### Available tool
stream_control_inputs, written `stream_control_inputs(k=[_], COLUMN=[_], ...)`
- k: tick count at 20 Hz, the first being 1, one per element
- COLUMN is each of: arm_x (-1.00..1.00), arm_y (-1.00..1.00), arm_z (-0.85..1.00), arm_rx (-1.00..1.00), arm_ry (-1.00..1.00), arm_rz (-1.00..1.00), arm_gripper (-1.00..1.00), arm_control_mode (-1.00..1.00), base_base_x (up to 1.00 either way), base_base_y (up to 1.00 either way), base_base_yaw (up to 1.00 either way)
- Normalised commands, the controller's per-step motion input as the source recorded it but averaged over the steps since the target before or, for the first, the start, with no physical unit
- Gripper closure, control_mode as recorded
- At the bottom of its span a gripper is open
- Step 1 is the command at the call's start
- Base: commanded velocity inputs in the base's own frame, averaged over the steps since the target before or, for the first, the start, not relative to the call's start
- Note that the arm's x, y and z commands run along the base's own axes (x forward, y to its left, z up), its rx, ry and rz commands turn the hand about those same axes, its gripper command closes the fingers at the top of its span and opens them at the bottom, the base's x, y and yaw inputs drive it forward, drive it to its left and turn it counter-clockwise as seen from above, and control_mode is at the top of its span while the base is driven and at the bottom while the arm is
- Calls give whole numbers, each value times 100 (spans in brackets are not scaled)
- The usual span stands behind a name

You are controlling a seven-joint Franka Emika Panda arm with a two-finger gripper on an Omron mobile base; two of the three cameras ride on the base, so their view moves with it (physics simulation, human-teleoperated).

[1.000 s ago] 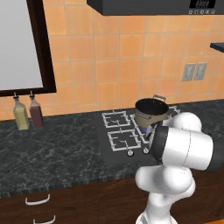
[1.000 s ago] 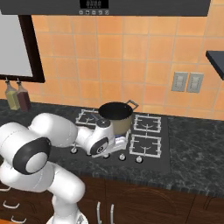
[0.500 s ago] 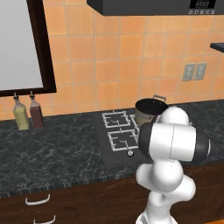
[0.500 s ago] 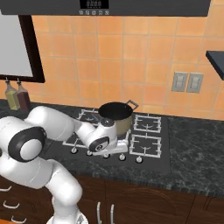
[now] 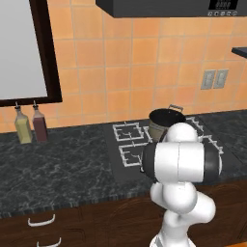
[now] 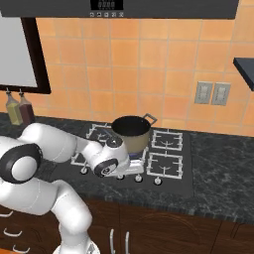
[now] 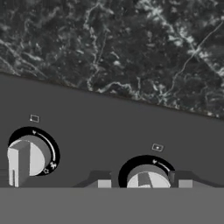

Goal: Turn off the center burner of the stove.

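gripper (image 7: 145, 183): your fingertips sit spread either side of a knob (image 7: 147, 177), not touching it.
second knob (image 7: 27, 159): well to the left in your hand view.
stove (image 6: 184, 174): black cooktop set in the dark counter (image 5: 62, 164).
center burner: you cannot see it; a pot (image 6: 132, 133) stands over the middle grates.

The claw (image 6: 130, 167) sits low at the stove (image 6: 186, 174) front edge, fingers hidden behind the hand. Just behind it stands a dark pot (image 6: 131, 131). Two bottles (image 6: 19, 109) stand far off on the counter (image 6: 223, 198).
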Motion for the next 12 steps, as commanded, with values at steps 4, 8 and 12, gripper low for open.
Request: stream_control_inputs(k=[4,8,12], arm_x=[-1,0,17], arm_y=[18,11,10], arm_z=[0,0,0], arm_rx=[17,21,20], arm_ry=[-3,0,26], arm_rz=[-94,-94,-65], arm_gripper=[100,100,100], arm_control_mode=[-100,-100,-100], base_base_x=[0,0,0], base_base_y=[0,0,0], base_base_yaw=[0,0,0])
